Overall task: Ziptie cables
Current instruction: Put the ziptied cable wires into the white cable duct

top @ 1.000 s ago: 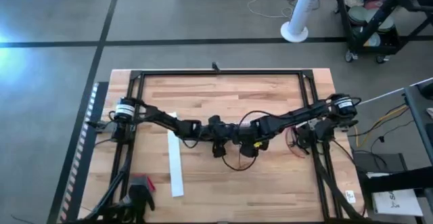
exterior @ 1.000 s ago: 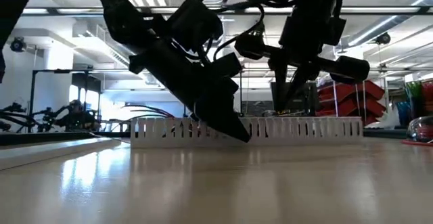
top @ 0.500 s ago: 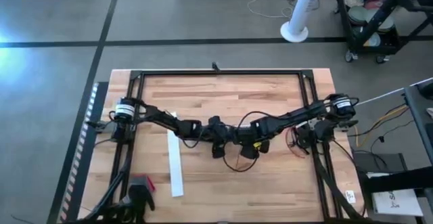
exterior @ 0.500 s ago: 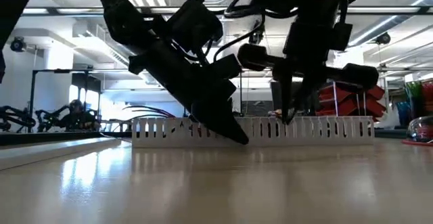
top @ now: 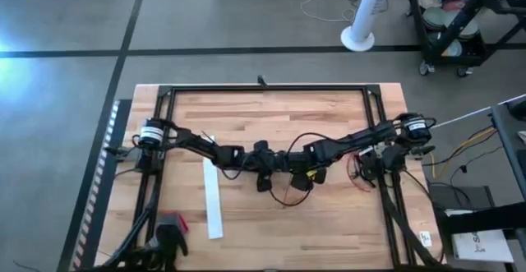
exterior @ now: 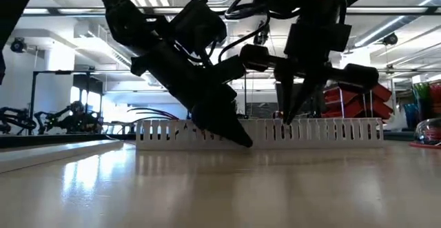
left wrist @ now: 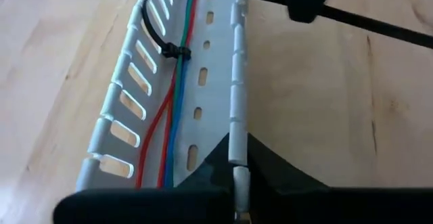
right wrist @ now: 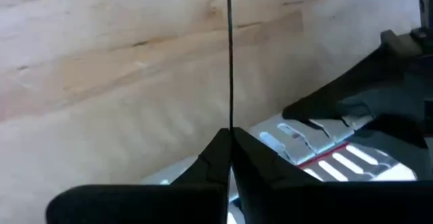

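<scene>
A white slotted cable duct (left wrist: pixel 203 82) lies on the table, seen side-on in the low view (exterior: pixel 331 130). The cables (left wrist: pixel 177 95), red, green and blue wires, run along its floor. A black zip tie (left wrist: pixel 177 50) loops around them. Both arms meet at the table's middle. My left gripper (left wrist: pixel 237 183) is shut on the duct and slants down to it (exterior: pixel 241 137). My right gripper (right wrist: pixel 229 139) is shut on the zip tie and points down just above the duct (exterior: pixel 288 118). In the high view the arms hide the duct. My left gripper pinches one long side wall of the duct (left wrist: pixel 237 153) between its two fingers. It comes slanting down from above and the table's left. The duct rests on the table. My right gripper pinches the zip tie's thin black tail (right wrist: pixel 229 119) between its two fingertips, pointing down. The tail runs straight away from the fingers (right wrist: pixel 229 48) and its looped end stays around the wires.
A long white flat strip (top: pixel 212 198) lies left of the grippers, toward the near edge. A red-and-black tool (top: pixel 171 227) sits at the near left. A black frame (top: pixel 263 89) borders the table. Bare wood lies near and far of the arms.
My right gripper has shifted a little toward the table's left and slightly down toward the duct, still shut on the zip tie's tail. In the low view the duct's right end has slid a little to the right. My left gripper has kept still.
</scene>
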`<state>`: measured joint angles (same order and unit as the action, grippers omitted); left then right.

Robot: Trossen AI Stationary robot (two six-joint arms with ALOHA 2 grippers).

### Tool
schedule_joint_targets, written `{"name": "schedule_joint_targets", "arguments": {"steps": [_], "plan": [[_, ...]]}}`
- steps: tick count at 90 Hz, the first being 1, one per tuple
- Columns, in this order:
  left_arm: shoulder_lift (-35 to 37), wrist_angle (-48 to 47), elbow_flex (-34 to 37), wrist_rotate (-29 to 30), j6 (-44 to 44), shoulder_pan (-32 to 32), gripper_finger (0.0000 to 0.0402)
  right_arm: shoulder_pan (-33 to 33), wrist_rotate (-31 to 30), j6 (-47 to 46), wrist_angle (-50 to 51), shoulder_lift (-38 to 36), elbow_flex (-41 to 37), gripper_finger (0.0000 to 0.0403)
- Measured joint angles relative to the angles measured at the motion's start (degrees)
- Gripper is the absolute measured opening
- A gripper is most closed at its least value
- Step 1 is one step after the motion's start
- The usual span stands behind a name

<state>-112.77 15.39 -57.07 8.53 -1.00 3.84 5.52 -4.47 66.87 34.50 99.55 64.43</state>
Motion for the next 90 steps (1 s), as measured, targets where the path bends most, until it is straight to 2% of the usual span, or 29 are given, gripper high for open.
{"name": "schedule_joint_targets", "arguments": {"steps": [22,35,90], "plan": [[0.18,-1.60,0.10,-0.70,3.03,0.17,0.0000,-0.50,-6.38,1.69,3.00,-0.11,1.80,0.0000],[0.20,-1.91,0.10,-4.37,5.44,0.53,0.0000,-1.07,-9.54,2.90,4.54,-0.15,2.04,0.0000],[0.32,-2.40,0.15,-4.91,3.75,0.14,0.0000,0.59,-3.05,2.54,7.10,0.10,3.55,0.0000]]}}
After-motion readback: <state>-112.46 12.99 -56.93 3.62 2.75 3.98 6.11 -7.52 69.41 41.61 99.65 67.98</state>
